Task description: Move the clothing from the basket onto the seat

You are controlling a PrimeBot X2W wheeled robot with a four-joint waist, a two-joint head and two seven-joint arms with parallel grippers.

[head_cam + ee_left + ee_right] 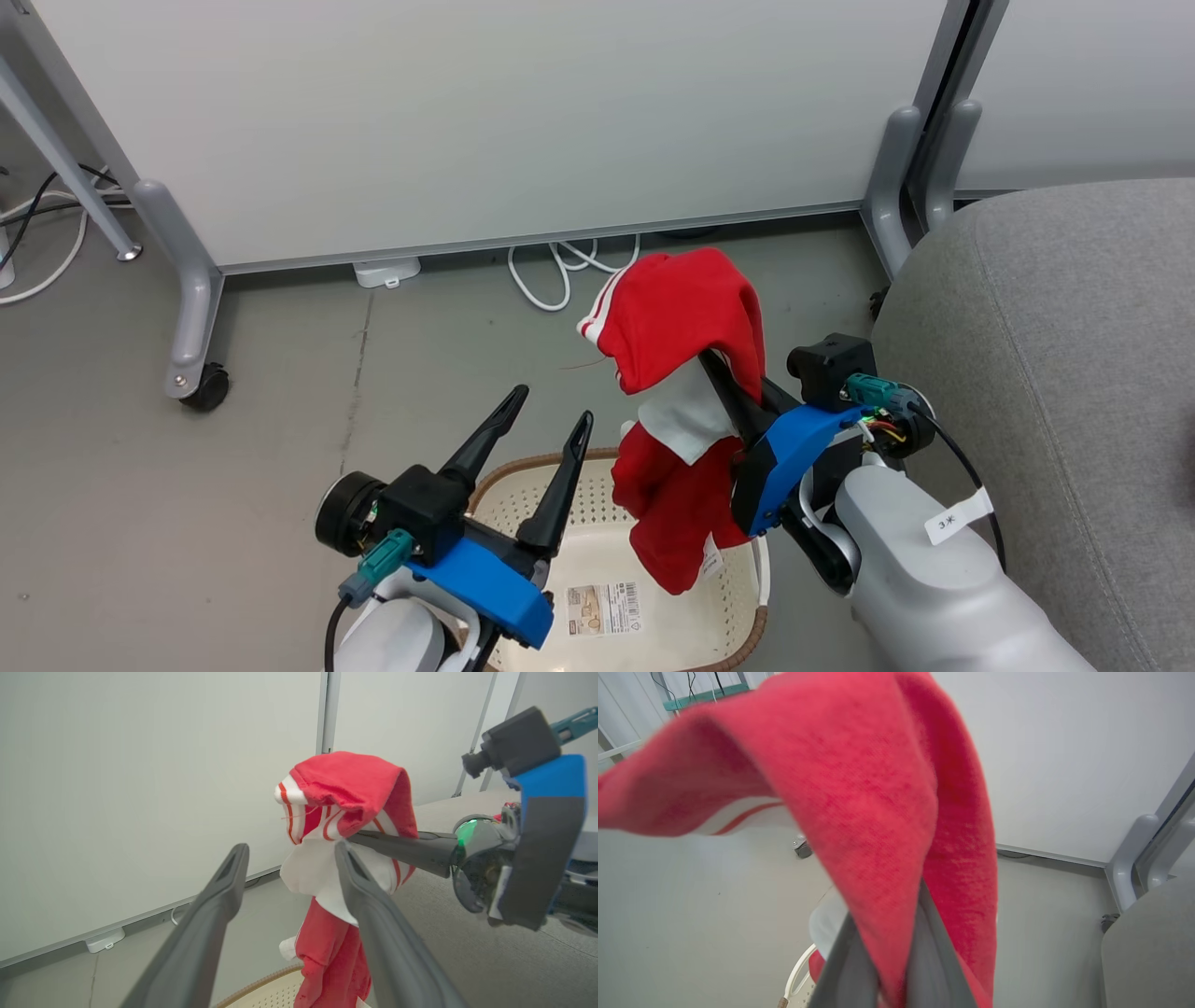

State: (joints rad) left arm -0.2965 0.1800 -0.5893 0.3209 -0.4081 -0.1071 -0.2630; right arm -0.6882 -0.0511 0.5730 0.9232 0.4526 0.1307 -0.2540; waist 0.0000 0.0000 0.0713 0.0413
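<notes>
Right gripper (721,381): closed on a fold of the red striped garment (686,313), with the fingers angled up and away from the robot. The cloth is draped over the fingertips like a hood, and its white lining and long red tail hang below. Whether one garment or two are carried cannot be told. Tail: hung over the right half of the cream laundry basket (607,513), lowest hem at or just inside the rim. Basket floor: bare around the label (605,607). Left gripper (553,406): wide open, nothing held, raised over the basket's left side, near the hanging cloth but apart from it. Grey couch seat (1055,355): just right of the right arm, higher than the basket. Handling advised: the garment is judged mid-carry. A firm grip is wanted, and the load is to be raised until the hem is free of the rim, swung rightward well over the cushion, and released only once cloth is resting there. Risk: the tail may be snagged on the rim or left trailing off the seat edge.
</notes>
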